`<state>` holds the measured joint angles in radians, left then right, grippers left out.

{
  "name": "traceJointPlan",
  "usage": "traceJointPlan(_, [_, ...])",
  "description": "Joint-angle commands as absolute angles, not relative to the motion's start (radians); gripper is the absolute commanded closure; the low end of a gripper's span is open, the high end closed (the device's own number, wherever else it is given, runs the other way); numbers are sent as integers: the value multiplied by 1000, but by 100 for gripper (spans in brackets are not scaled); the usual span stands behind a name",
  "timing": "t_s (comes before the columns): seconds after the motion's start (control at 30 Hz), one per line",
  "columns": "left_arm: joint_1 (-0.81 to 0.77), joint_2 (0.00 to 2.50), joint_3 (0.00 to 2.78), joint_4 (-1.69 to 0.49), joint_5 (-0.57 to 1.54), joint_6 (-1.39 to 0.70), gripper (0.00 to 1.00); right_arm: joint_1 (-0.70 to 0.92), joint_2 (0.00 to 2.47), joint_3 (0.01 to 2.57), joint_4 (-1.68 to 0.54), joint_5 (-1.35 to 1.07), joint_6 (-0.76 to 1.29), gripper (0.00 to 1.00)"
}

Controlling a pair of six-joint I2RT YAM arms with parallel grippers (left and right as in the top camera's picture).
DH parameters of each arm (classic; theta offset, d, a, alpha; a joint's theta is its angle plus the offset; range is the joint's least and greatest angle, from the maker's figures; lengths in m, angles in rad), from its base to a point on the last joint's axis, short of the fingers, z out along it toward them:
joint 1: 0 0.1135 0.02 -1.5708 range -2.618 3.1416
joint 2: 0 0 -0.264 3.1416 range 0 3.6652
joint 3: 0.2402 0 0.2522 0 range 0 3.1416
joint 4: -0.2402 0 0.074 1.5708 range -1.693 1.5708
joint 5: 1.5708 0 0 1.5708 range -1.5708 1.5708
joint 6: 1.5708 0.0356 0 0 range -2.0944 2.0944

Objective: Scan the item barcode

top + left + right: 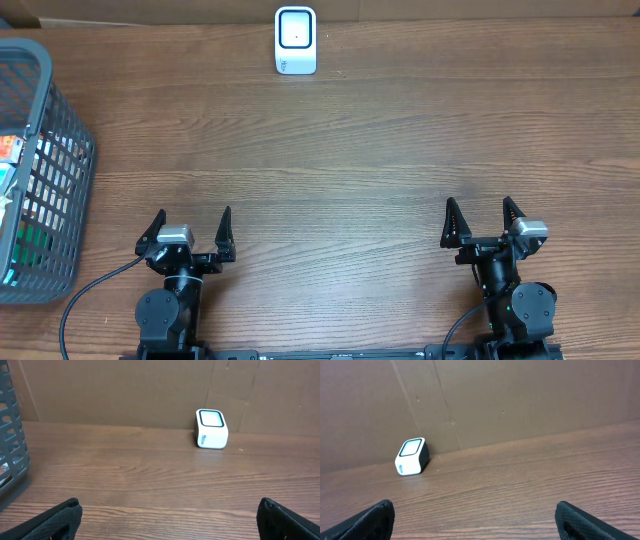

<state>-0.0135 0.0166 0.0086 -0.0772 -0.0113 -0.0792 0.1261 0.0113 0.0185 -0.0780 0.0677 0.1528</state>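
So, the white scanner [296, 40] stands upright at the far edge of the wooden table [350, 150], its dark-framed window facing up and forward, right against the brown cardboard wall [125, 390] behind it. Nothing touches the scanner and the wood all around it is bare.

Well to the left of the scanner and nearer the arms sits a grey mesh basket [70, 160], partly cut off by the picture's edge. Inside it lie the packaged items [10, 150]: a patch of orange and white shows near the top and something green lower down, but through the mesh I cannot tell what they are or where any barcode sits.

Both arms sit at the near edge of the table, well apart from the scanner. The left gripper [193, 215] is nearer-left of the scanner, between it and the basket's side of the table, with its two fingers spread wide and nothing between them. In the left wrist view only the dark fingertips [55, 522] show in the bottom corners, and the scanner [211, 429] appears far ahead, a little to the right.

The right gripper [478, 205] is nearer-right of the scanner, also spread wide and empty. In its wrist view the fingertips [365, 520] frame bare wood, and the scanner [412, 457] sits far off to the left. A black cable [80, 300] curls beside the left arm's base.
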Motion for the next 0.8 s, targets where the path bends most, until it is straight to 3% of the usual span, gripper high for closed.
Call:
traceJointPlan(0.0, [-19, 6, 5, -76, 1, -93, 1, 132, 3, 8, -74, 77, 148, 0])
traceJointPlan(0.47, [-19, 11, 205, -204, 29, -92, 0, 132, 3, 8, -74, 77, 149, 0])
traceJointPlan(0.77, [-19, 258, 590, -365, 138, -121, 0, 132, 3, 8, -74, 77, 149, 0])
